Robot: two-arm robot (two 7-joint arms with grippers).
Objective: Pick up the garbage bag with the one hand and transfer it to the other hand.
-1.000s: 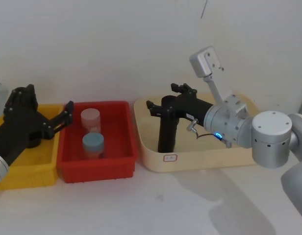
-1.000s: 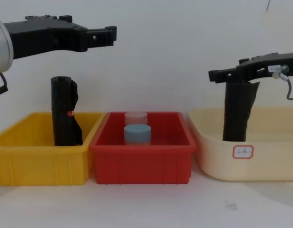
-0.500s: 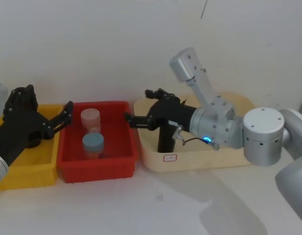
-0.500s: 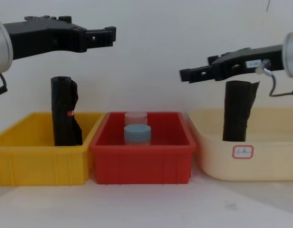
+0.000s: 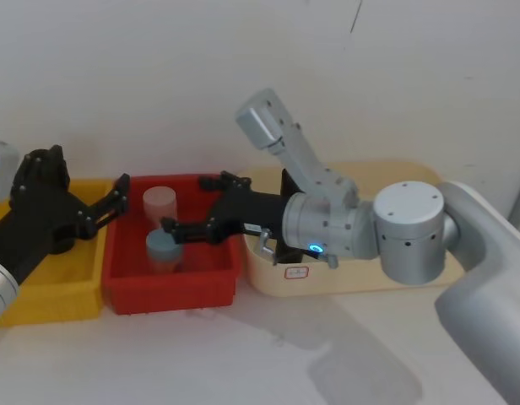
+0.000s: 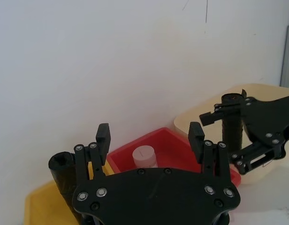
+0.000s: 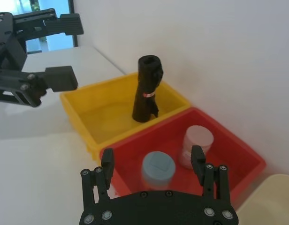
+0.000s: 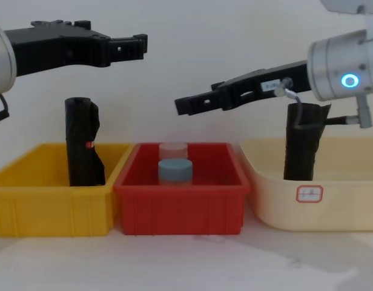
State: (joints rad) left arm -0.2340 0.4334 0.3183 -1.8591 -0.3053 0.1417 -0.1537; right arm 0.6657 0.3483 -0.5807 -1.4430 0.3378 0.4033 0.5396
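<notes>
Head view: your right gripper (image 5: 186, 202) has swung left from the cream bin (image 5: 258, 278) and hangs spread, empty, over the red bin (image 5: 171, 287). Chest view: the garbage bag (image 8: 301, 145) stands unheld in the cream bin, on the right. Left wrist view: the left gripper (image 6: 149, 133) gapes wide. Nothing is picked up yet.

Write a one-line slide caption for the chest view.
Open right gripper reaches over the red bin; the garbage bag stands in the cream tub; open left gripper hangs high at left.
</notes>
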